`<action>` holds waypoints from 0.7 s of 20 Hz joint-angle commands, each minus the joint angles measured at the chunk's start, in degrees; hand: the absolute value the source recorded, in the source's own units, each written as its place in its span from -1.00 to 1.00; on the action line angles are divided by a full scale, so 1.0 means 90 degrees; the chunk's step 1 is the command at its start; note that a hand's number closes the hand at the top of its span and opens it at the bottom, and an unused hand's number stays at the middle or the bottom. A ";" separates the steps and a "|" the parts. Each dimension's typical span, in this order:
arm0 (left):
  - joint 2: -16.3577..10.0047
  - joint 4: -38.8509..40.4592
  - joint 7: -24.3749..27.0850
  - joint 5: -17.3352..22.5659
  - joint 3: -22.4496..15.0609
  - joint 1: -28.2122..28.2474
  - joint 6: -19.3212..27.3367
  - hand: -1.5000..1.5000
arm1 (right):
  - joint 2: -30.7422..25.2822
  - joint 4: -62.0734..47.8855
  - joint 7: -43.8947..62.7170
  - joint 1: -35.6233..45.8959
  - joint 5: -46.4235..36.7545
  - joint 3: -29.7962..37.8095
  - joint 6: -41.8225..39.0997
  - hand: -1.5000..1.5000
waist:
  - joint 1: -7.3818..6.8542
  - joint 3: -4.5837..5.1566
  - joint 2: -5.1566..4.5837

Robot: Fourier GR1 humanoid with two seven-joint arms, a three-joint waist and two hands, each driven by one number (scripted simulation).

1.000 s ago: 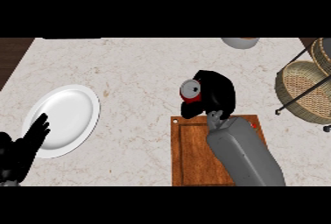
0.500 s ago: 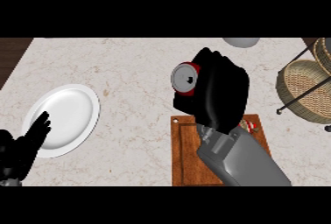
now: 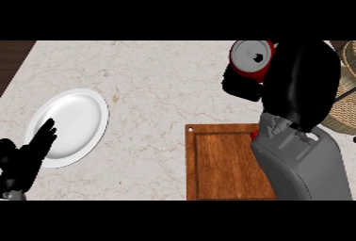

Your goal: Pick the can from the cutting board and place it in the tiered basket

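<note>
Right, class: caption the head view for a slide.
Right hand holds the red can clear of the cutting board, near the basket; left hand rests by the plate.

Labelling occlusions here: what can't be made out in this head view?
Red metal can: sides mostly hidden by black right hand, head view.
Woven tiered basket: cut off at right edge, partly behind that hand.
Brown wooden cutting board: right side under grey forearm.

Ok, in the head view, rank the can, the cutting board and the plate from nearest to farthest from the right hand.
1. Can: held in the fingers of the right hand, at the top right.
2. Cutting board: just below that hand, lower middle of the counter.
3. Plate: far across at the left side.
</note>
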State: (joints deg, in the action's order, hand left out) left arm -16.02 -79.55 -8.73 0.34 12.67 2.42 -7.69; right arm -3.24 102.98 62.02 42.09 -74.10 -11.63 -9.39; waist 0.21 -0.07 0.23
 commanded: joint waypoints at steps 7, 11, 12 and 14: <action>0.0043 0.0546 0.0234 -0.0078 0.0041 -0.0379 -0.0043 0.00 | -0.1053 -0.1864 -0.1320 0.0613 0.0447 0.1746 0.0871 1.00 | -0.0065 0.0010 -0.0049; 0.0349 -0.0144 -0.0148 -0.0201 -0.0257 -0.0104 0.0161 0.00 | -0.1068 -0.1921 -0.1883 0.0839 0.1391 0.2593 0.1662 1.00 | -0.0158 -0.0004 -0.0062; -0.0026 -0.0087 -0.0028 0.0019 0.0020 -0.0047 -0.0172 0.00 | -0.1328 -0.2281 -0.2293 0.0801 0.1711 0.2962 0.1858 1.00 | -0.0173 -0.0003 -0.0072; 0.0134 0.0004 -0.0069 -0.0201 -0.0078 -0.0079 0.0082 0.00 | -0.1393 -0.2413 -0.2870 0.0449 0.1968 0.3010 0.2166 1.00 | -0.0089 0.0002 -0.0050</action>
State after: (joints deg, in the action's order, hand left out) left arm -15.01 -79.67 -8.35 -0.83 12.33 1.60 -7.22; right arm -14.73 85.15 42.85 47.07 -61.42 11.14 3.86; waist -0.72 -0.14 -0.17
